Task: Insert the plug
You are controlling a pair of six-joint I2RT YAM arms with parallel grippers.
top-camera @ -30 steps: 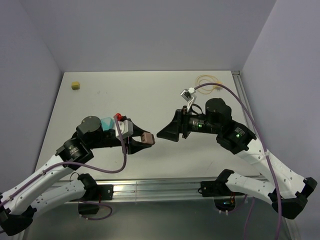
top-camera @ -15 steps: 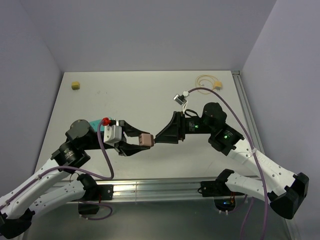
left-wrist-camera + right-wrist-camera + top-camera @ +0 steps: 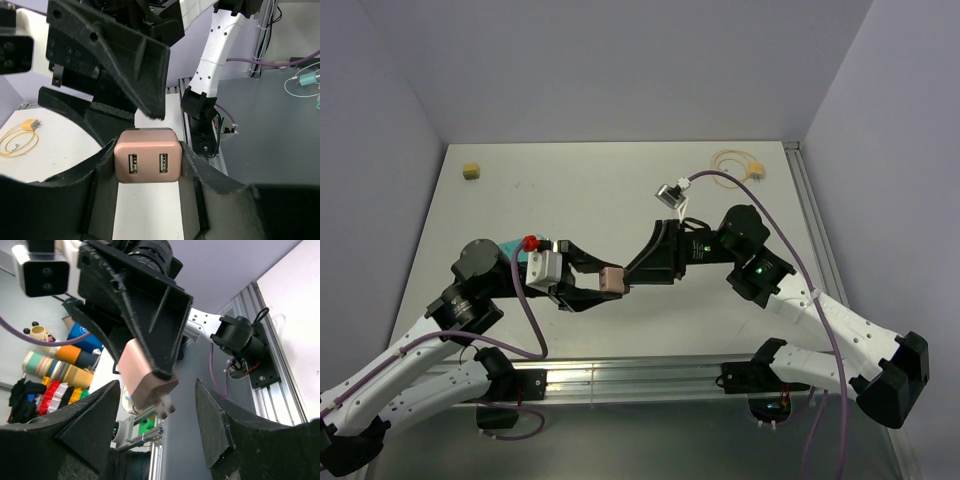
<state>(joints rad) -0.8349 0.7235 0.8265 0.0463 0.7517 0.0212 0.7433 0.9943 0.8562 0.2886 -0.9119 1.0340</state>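
Observation:
A small yellow connector on a thin pale-yellow looped cable [image 3: 730, 162] lies at the table's far right and shows small in the left wrist view [image 3: 31, 124]. Neither gripper is near it. My left gripper [image 3: 604, 288] is shut on the plug, a pink two-port USB charger block [image 3: 612, 280], held above the table's middle with its ports facing the left wrist camera [image 3: 146, 162]. My right gripper [image 3: 632, 271] faces it, open. Its fingers stand on either side of the charger's pronged end [image 3: 145, 375] with gaps on both sides.
A small yellow cube [image 3: 471, 170] sits at the far left of the table. A teal block [image 3: 513, 250] shows beside the left wrist. An aluminium rail [image 3: 620, 375] runs along the near edge, and walls close in the left, back and right.
The right arm has moved left until its fingers straddle the charger's end, and its jaws have narrowed. The left gripper drew back and up slightly, then held still.

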